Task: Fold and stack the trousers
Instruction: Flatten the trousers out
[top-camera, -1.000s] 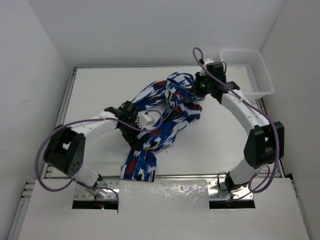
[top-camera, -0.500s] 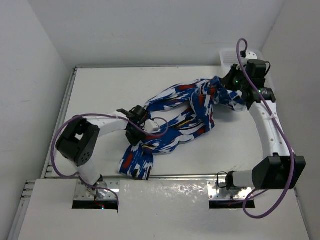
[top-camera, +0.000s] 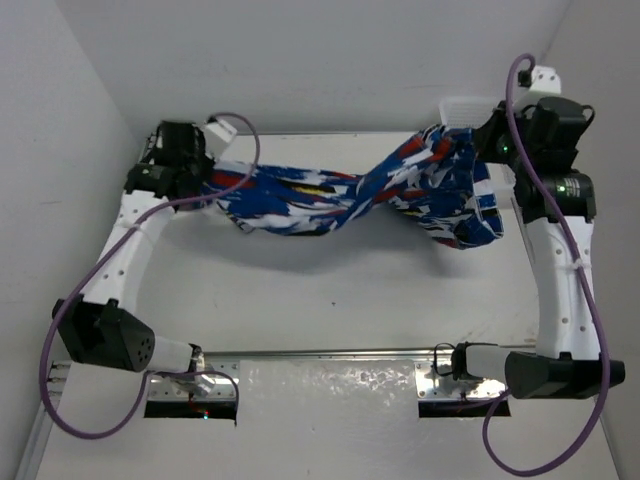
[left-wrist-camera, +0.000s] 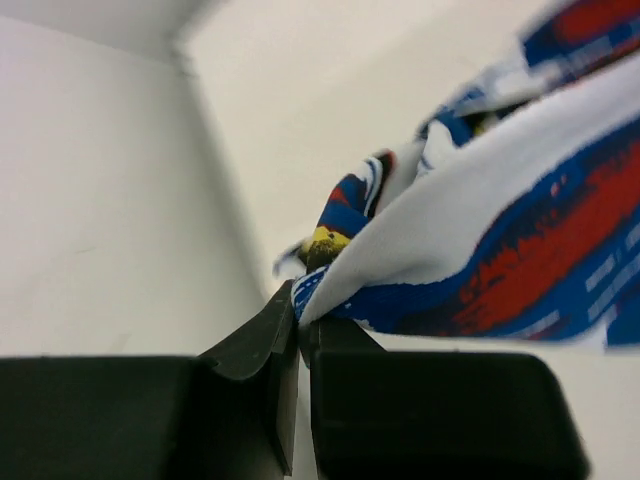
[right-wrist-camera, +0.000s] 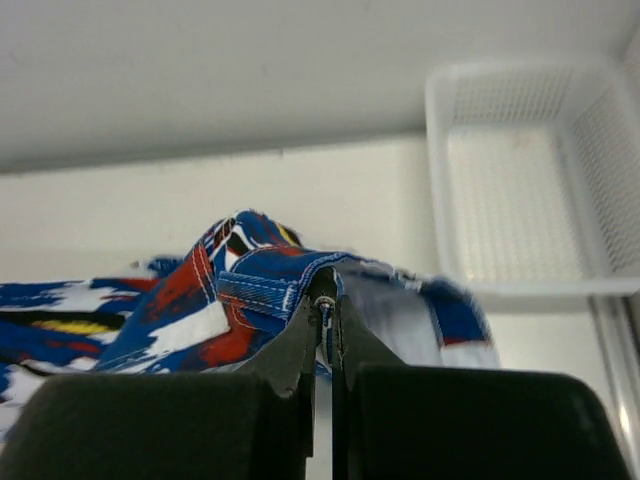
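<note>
The trousers, royal blue with white, red and black patches, hang stretched and twisted between both arms above the back of the table. My left gripper at the far left is shut on one end of the trousers, the fabric pinched at the fingertips of my left gripper. At the far right my right gripper is shut on the other end; in the right wrist view a stitched edge of the trousers sits between the closed tips of my right gripper. A bunch of cloth sags below the right gripper.
A white mesh basket stands at the back right corner, partly hidden behind the trousers and right arm; it shows as a basket in the right wrist view. White walls close in on three sides. The arm bases sit at the near edge.
My left gripper closed on the trousers and swung to the far left back corner. The right gripper moved right and back, pulling the crumpled trousers out into a stretched band off the table.
</note>
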